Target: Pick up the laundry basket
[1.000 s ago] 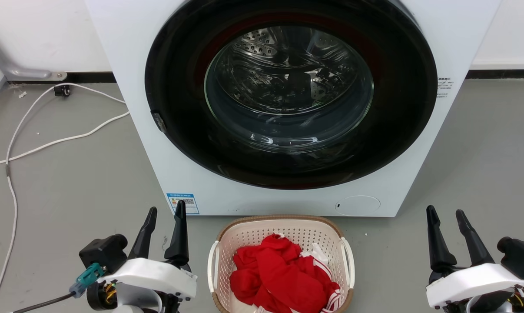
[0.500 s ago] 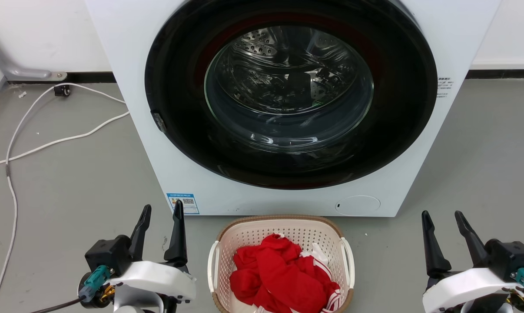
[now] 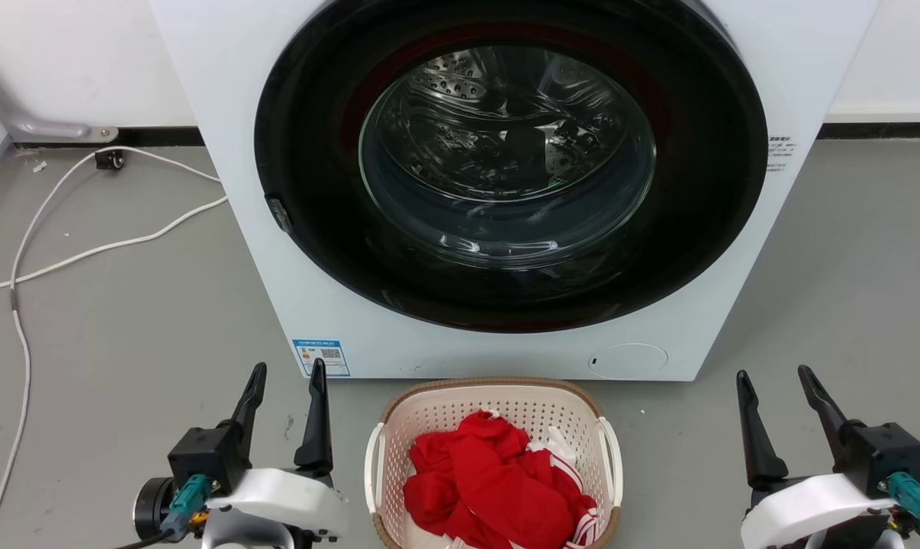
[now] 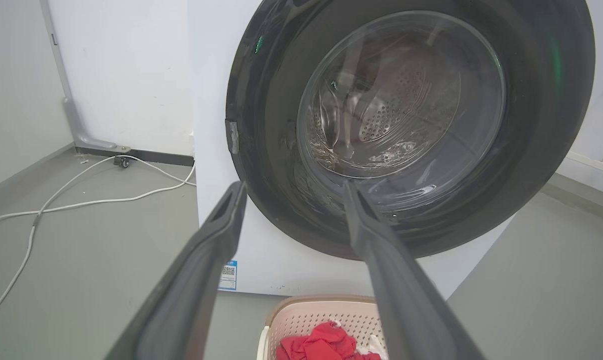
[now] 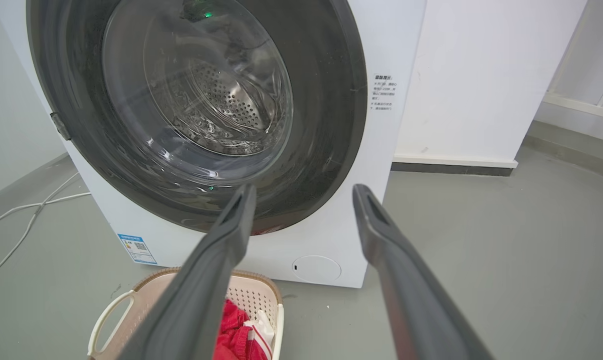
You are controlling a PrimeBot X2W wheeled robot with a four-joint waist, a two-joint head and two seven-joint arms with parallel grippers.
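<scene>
Repositioning over 1 second turned the left gripper (image 3: 288, 366) and right gripper (image 3: 773, 372), fingers apart, roughly in place near the cream perforated plastic laundry basket (image 3: 437, 412), not yet grasped.

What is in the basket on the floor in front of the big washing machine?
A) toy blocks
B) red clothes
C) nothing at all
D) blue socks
B: the laundry basket holds a crumpled heap of red clothes, with a bit of white fabric showing beside them.
</scene>
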